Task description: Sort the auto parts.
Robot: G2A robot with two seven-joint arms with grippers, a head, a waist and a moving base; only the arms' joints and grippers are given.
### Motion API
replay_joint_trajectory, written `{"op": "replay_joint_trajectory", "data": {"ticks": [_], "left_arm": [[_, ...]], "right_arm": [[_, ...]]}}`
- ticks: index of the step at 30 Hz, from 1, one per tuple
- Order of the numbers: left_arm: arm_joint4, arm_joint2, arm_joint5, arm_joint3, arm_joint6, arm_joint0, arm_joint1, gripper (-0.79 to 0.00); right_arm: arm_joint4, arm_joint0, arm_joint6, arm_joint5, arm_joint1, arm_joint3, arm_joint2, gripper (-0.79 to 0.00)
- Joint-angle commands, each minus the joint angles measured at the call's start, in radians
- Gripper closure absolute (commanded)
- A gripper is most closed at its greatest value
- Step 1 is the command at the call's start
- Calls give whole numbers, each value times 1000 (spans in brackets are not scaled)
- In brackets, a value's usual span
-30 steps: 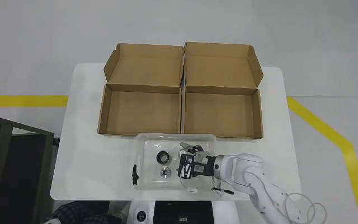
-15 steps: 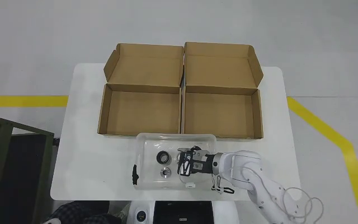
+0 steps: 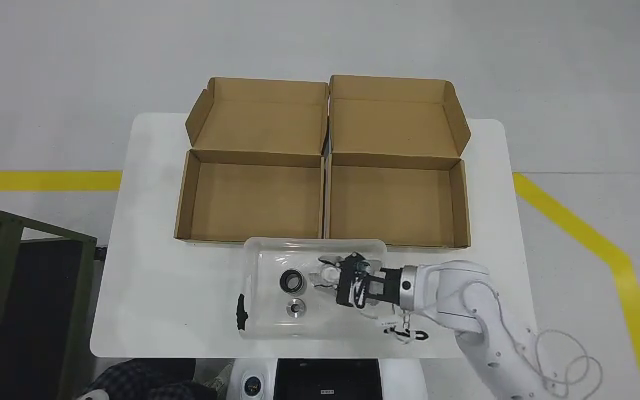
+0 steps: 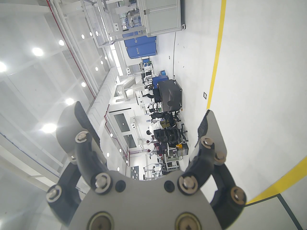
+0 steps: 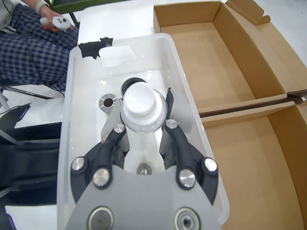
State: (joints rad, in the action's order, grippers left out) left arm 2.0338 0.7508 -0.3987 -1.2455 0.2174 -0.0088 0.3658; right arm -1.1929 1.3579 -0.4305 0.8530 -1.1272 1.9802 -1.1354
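Right gripper [image 5: 144,112] was seen clamped around a white stepped part [image 5: 140,101], which was held within the clear plastic bin [image 5: 68,92]. A slotted metal part [image 5: 108,101] and a dark ring [image 5: 131,82] were noted on the bin floor just beyond it. The bin was set just beside two open cardboard boxes [image 3: 395,205]. Left gripper [image 4: 144,113] was found spread wide, aimed out at the room.

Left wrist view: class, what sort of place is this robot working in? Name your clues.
Probably a factory or robotics workshop hall. The clues are a yellow floor line, an aluminium-framed machine enclosure, rows of ceiling lights, and workstations with equipment farther back.
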Motion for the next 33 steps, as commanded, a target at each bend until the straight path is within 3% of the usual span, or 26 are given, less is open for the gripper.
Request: {"op": "replay_joint_trajectory", "data": {"ticks": [1, 20, 33], "left_arm": [[0, 0, 0, 0, 0, 0, 0, -785], [0, 0, 0, 0, 0, 0, 0, -785], [0, 0, 0, 0, 0, 0, 0, -785]], "right_arm": [[46, 5, 23, 14, 4, -1, -26, 0], [323, -44, 153, 64, 32, 41, -208, 0], [379, -96, 200, 32, 35, 62, -220, 0]]}}
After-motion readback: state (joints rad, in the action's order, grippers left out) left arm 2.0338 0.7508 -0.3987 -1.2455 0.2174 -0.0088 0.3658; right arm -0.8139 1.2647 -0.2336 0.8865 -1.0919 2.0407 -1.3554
